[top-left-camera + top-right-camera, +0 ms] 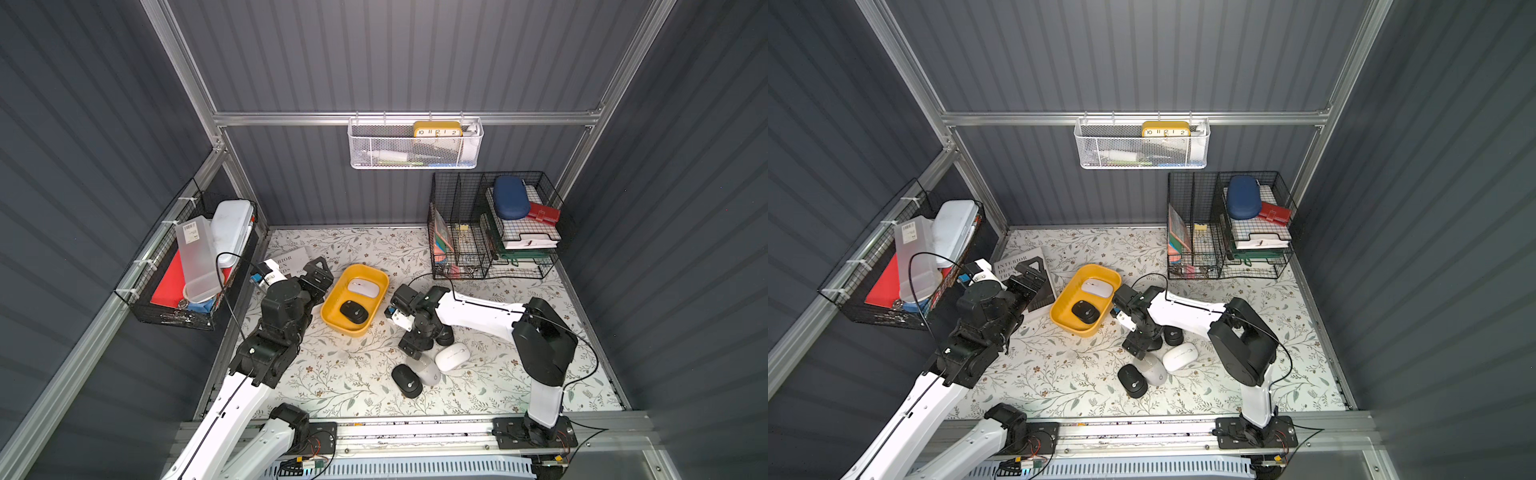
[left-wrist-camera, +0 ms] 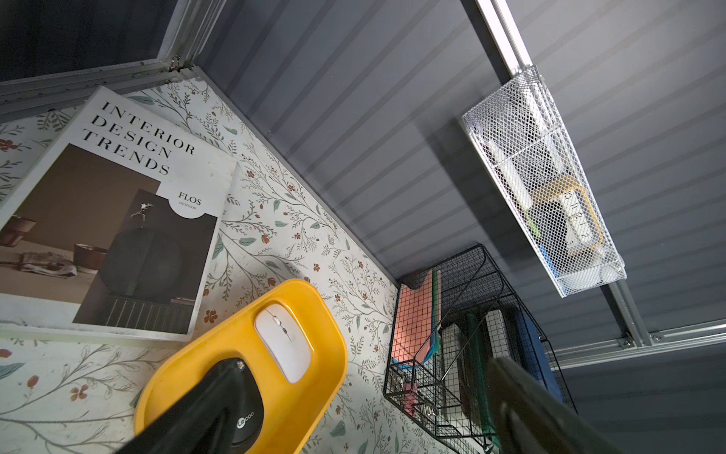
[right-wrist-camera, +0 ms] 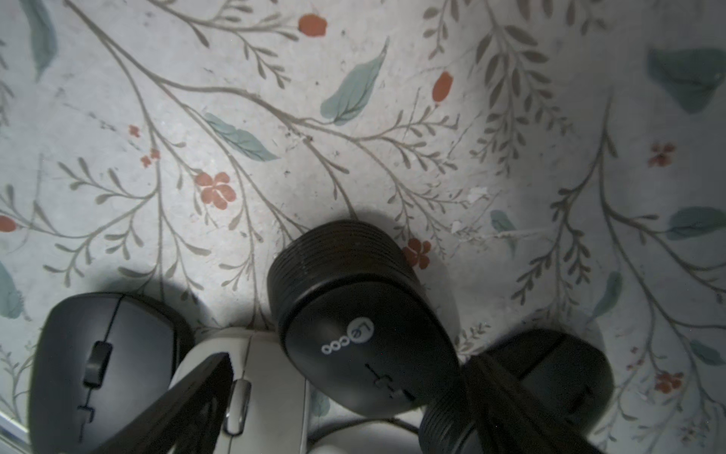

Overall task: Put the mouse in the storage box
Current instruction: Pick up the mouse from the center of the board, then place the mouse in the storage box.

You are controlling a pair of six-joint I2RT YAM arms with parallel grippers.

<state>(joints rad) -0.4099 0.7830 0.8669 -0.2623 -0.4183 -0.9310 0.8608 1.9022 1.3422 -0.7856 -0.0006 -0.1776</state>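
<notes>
The yellow storage box lies mid-table and holds a white mouse and a black mouse. My left gripper hovers open just left of the box, with nothing between its fingers. My right gripper is down over a cluster of several mice right of the box. Its jaws stand wide around a tilted black Lecoo mouse. One finger is over a white mouse, apart from the black one.
More mice lie by the right gripper: black, grey, white. A magazine lies behind the left gripper. A black wire organizer stands at the back right, a white mesh basket hangs on the rear rail, and a black basket on the left wall.
</notes>
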